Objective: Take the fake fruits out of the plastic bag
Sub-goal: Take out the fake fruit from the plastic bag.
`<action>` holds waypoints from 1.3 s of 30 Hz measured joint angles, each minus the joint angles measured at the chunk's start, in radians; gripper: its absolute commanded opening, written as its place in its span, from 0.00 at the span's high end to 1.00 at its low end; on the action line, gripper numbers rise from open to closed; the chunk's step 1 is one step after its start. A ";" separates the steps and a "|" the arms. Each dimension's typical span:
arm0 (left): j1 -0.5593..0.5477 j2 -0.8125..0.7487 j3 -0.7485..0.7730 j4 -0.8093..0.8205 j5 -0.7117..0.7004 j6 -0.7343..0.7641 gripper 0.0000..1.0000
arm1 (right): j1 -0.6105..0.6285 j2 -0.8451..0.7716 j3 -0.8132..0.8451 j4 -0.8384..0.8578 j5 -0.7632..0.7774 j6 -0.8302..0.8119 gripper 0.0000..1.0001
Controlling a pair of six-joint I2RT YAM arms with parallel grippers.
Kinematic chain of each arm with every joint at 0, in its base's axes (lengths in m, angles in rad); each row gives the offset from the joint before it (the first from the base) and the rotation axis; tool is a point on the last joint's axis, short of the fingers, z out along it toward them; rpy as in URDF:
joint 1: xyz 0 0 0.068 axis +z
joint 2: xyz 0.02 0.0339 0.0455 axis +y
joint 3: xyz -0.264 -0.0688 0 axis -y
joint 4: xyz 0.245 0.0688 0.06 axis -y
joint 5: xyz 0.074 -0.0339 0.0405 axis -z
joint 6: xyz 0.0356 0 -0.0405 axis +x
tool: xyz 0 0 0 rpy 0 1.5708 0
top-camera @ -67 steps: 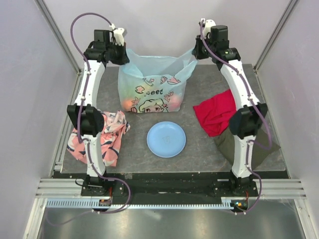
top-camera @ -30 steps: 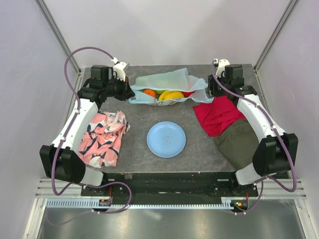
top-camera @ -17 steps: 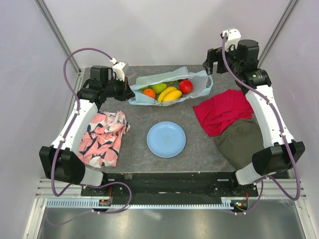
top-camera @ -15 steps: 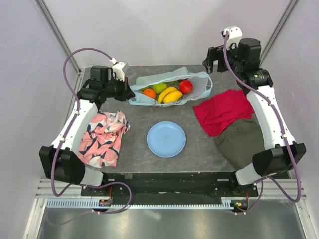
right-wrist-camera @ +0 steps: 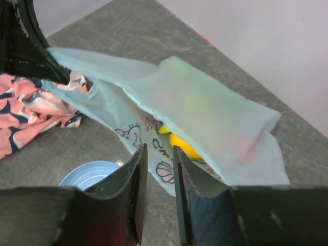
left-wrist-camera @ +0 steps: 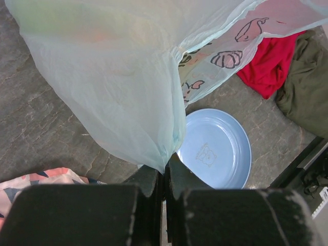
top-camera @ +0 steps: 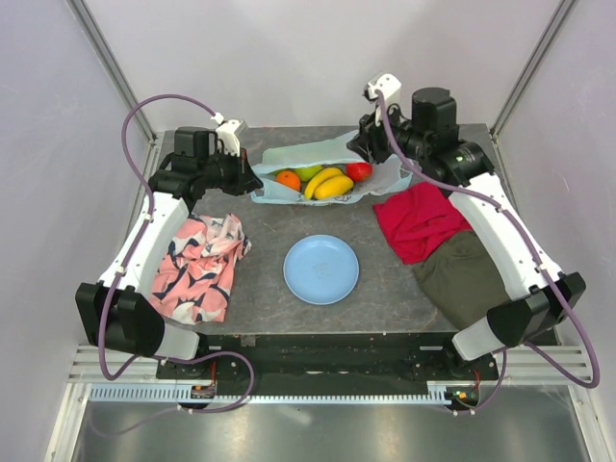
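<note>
The plastic bag (top-camera: 322, 154) lies on its side at the back of the table, pale blue and translucent. In its open mouth I see fake fruits: an orange (top-camera: 288, 179), a green fruit (top-camera: 308, 172), a yellow banana (top-camera: 329, 185) and a red apple (top-camera: 359, 171). My left gripper (top-camera: 248, 179) is shut on the bag's left edge, and the film (left-wrist-camera: 118, 77) bunches into the jaws (left-wrist-camera: 165, 166). My right gripper (top-camera: 356, 146) hovers over the bag's right end, narrowly open (right-wrist-camera: 160, 154) with nothing between its fingers. Below it the apple shows in the bag's mouth.
A light-blue plate (top-camera: 321, 269) sits in front of the bag. A pink patterned cloth (top-camera: 197, 265) lies at the left. On the right a red cloth (top-camera: 419, 219) lies on an olive cloth (top-camera: 467, 274). Frame posts and walls stand at the back corners.
My right gripper let go of the bag's right edge, rose with its jaws wide, then swung left over the bag as the jaws narrowed. The bag's mouth fell open. The left gripper has moved toward me.
</note>
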 measured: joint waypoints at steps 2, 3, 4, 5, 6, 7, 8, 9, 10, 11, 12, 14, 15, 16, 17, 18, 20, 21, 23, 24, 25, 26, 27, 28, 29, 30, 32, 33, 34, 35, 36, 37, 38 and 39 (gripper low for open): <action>0.000 0.000 0.000 0.001 0.005 -0.010 0.98 | 0.021 0.012 -0.023 0.000 -0.017 -0.008 0.71; 0.000 0.000 0.000 0.002 0.008 -0.011 0.98 | 0.022 0.018 -0.031 0.000 -0.021 -0.011 0.71; 0.000 -0.002 -0.001 0.003 0.011 -0.014 0.98 | 0.023 0.030 -0.046 0.000 -0.026 -0.015 0.72; 0.000 -0.003 -0.002 0.003 0.014 -0.016 0.98 | 0.023 0.042 -0.058 0.000 -0.028 -0.018 0.74; 0.000 -0.006 -0.005 0.005 0.018 -0.018 0.98 | 0.024 0.058 -0.074 0.001 -0.030 -0.023 0.75; 0.000 -0.010 -0.009 0.005 0.018 -0.020 0.98 | 0.024 0.076 -0.088 0.000 -0.030 -0.028 0.76; 0.000 -0.013 -0.014 0.005 0.019 -0.022 0.98 | 0.026 0.097 -0.098 -0.002 -0.030 -0.034 0.77; 0.000 -0.017 -0.019 0.006 0.020 -0.025 0.98 | 0.027 0.119 -0.106 -0.002 -0.029 -0.037 0.77; 0.000 -0.021 -0.026 0.008 0.021 -0.028 0.98 | 0.031 0.143 -0.111 -0.002 -0.028 -0.041 0.78; 0.000 -0.023 -0.032 0.010 0.022 -0.030 0.98 | 0.034 0.166 -0.114 -0.002 -0.027 -0.044 0.80; 0.000 -0.025 -0.038 0.013 0.024 -0.035 0.98 | 0.038 0.187 -0.116 -0.001 -0.024 -0.049 0.81; 0.000 -0.026 -0.047 0.019 0.026 -0.040 0.98 | 0.045 0.222 -0.121 0.005 -0.003 -0.055 0.81; 0.000 -0.026 -0.050 0.020 0.026 -0.042 0.98 | 0.047 0.239 -0.122 0.010 0.017 -0.058 0.80; 0.000 -0.026 -0.053 0.021 0.026 -0.043 0.98 | 0.050 0.257 -0.122 0.019 0.040 -0.060 0.79; 0.000 -0.026 -0.056 0.022 0.027 -0.043 0.98 | 0.052 0.277 -0.122 0.031 0.065 -0.066 0.72; 0.000 -0.027 -0.062 0.026 0.027 -0.043 0.98 | 0.053 0.296 -0.122 0.045 0.094 -0.072 0.68; 0.000 -0.036 -0.081 0.028 0.027 -0.043 0.98 | 0.053 0.346 -0.122 0.069 0.165 -0.087 0.51; 0.000 -0.046 -0.100 0.029 0.027 -0.043 0.99 | 0.053 0.371 -0.122 0.079 0.198 -0.092 0.44; 0.000 -0.061 -0.129 0.026 0.027 -0.042 0.98 | 0.053 0.412 -0.122 0.095 0.261 -0.094 0.23; 0.000 -0.070 -0.148 0.027 0.026 -0.042 0.98 | 0.051 0.436 -0.122 0.107 0.309 -0.099 0.19; 0.000 -0.078 -0.163 0.025 0.026 -0.041 0.98 | 0.050 0.457 -0.120 0.117 0.344 -0.095 0.14; 0.000 -0.082 -0.173 0.024 0.026 -0.040 0.98 | 0.050 0.473 -0.116 0.122 0.373 -0.087 0.13; 0.000 -0.086 -0.182 0.024 0.026 -0.038 0.98 | 0.048 0.494 -0.107 0.127 0.409 -0.079 0.12; 0.000 -0.089 -0.190 0.023 0.026 -0.034 0.98 | 0.047 0.527 -0.080 0.131 0.450 -0.071 0.12; 0.000 -0.090 -0.194 0.023 0.026 -0.029 0.98 | 0.044 0.548 -0.062 0.140 0.466 -0.064 0.11; 0.000 -0.090 -0.198 0.022 0.025 -0.022 0.98 | 0.042 0.570 -0.039 0.142 0.481 -0.061 0.11; -0.003 -0.090 -0.203 0.017 0.024 -0.008 0.98 | 0.036 0.624 0.025 0.153 0.508 -0.053 0.11; -0.003 -0.090 -0.204 0.016 0.024 -0.004 0.98 | 0.034 0.649 0.055 0.160 0.520 -0.050 0.11; -0.004 -0.089 -0.205 0.015 0.023 0.004 0.98 | 0.031 0.677 0.089 0.163 0.530 -0.047 0.11; -0.005 -0.089 -0.205 0.014 0.022 0.013 0.98 | 0.028 0.703 0.122 0.169 0.538 -0.043 0.11; -0.005 -0.087 -0.205 0.013 0.022 0.021 0.98 | 0.025 0.729 0.153 0.173 0.542 -0.039 0.11; -0.005 -0.085 -0.205 0.011 0.021 0.028 0.98 | 0.022 0.754 0.182 0.180 0.549 -0.038 0.11; -0.005 -0.083 -0.205 0.008 0.020 0.036 0.98 | 0.017 0.774 0.208 0.190 0.555 -0.036 0.11; -0.005 -0.079 -0.205 0.003 0.018 0.043 0.98 | 0.011 0.793 0.235 0.193 0.557 -0.032 0.11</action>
